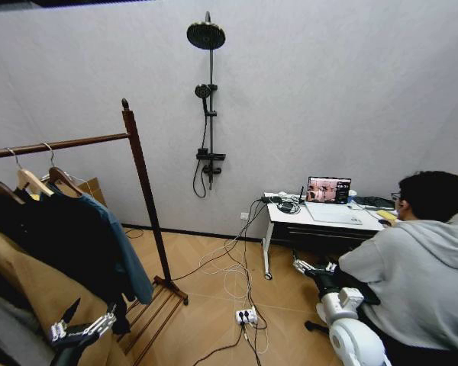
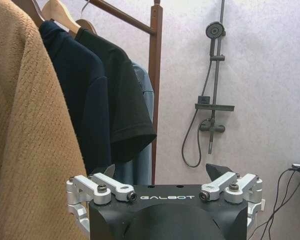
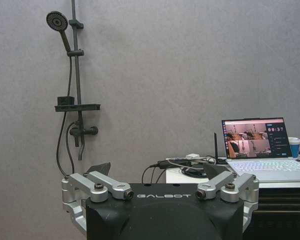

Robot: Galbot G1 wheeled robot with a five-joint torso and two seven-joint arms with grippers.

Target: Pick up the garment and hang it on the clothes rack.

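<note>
Garment (image 1: 130,255): the blue-green piece hangs on the clothes rack, outermost of the row, next to a black shirt (image 2: 117,95) and a navy one; its long axis runs straight down from the hanger.
Clothes rack (image 1: 141,179): dark wooden post and top bar at the robot's left, slatted shelf at floor level.
Left gripper (image 1: 80,332): low, in front of the hanging clothes, close beside a tan coat (image 1: 46,293); the fingers stand apart with nothing between them.
Right gripper (image 1: 314,268): low on the right, well apart from the rack, pointing toward the bench (image 1: 320,217) with a laptop; its fingers are apart.
Key relation: the garment lies up and ahead of the left fingers, past the tan coat and the dark shirts, toward the rack's end post; the left arm is clearly the nearer one.
Task state, as a judgement: the garment already appears to be on the bar, so little seems left to do.
Bystander: a person in a grey hoodie sits at the bench, touching nothing of the task.
</note>
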